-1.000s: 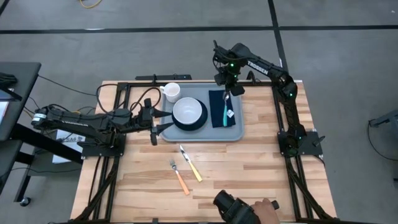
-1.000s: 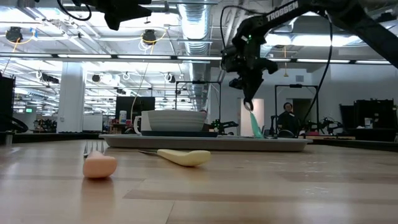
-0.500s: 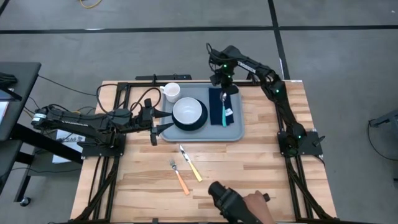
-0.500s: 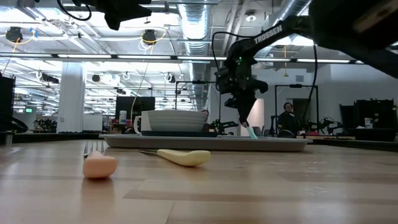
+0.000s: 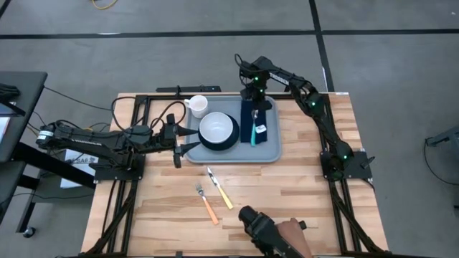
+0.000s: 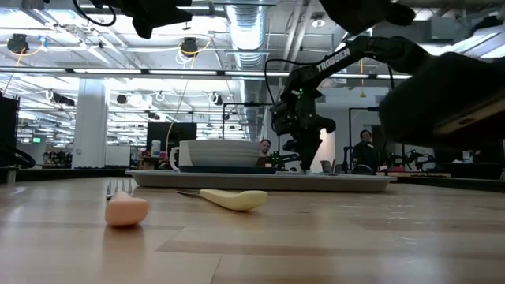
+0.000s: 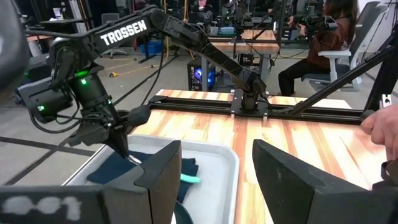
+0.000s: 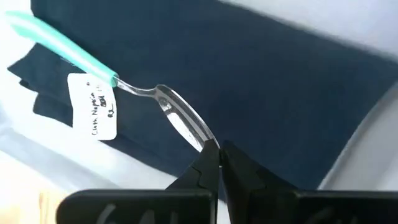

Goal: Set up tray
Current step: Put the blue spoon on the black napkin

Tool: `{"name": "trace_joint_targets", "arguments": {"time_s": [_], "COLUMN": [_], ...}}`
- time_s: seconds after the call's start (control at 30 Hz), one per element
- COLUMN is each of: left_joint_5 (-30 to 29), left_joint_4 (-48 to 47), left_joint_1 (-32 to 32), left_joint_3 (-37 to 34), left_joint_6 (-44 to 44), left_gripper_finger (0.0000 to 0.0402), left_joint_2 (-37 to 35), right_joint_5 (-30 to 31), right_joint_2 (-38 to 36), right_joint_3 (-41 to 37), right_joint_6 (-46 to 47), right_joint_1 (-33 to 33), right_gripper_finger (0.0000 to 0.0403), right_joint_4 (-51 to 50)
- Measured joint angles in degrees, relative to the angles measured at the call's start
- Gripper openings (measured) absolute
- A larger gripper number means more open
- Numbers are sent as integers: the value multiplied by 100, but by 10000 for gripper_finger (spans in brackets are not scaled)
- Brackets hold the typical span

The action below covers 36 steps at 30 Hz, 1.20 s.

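The light grey-blue tray [image 5: 237,154] lies in the table's far half. It carries a white bowl [image 5: 217,129] on a dark plate and a navy napkin [image 5: 262,117] with a white tag. A white mug [image 5: 197,106] stands by the tray's far left corner. My right gripper [image 5: 255,107] is low over the napkin's far end, shut on a spoon with a teal handle [image 5: 253,133]. My left gripper [image 5: 188,141] waits open at the tray's left rim. A fork with an orange handle [image 5: 208,204] and a knife with a yellow handle [image 5: 222,193] lie on the wood nearer me. My right gripper [image 8: 214,155] pinches the tip of the spoon's metal bowl [image 8: 202,138] between its two fingertips. It comes from above, slanting down from the far side, with the fingers at a slant to the spoon. The teal handle [image 8: 62,43] reaches away toward the near side and lies on the napkin [image 8: 261,87].
A person's hand [image 5: 290,233] with a dark device is at the table's near edge and fills the low view's right side. Bare wood lies to the right of the tray [image 5: 315,150] and around the fork and knife.
My right gripper has come down and a little toward the table's left. The spoon, which hung below it with the handle above the tray, now lies with its handle on the napkin. The person's hand has shifted left along the near edge.
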Motion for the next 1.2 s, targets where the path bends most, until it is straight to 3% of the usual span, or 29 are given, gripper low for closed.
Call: {"name": "trace_joint_targets", "arguments": {"time_s": [0.77,1.2], "left_joint_5": [-1,0], "left_joint_4": [-57,-139], "left_joint_1": [0,0], "left_joint_3": [-2,-2], "left_joint_6": [-2,-67], "left_gripper_finger": [187,187], "left_joint_2": [0,0], "right_joint_5": [-114,172], "right_joint_2": [69,68], "right_joint_3": [4,2], "right_joint_6": [336,557], "right_joint_1": [2,15], "right_gripper_finger": [12,8], "right_joint_4": [378,385]}}
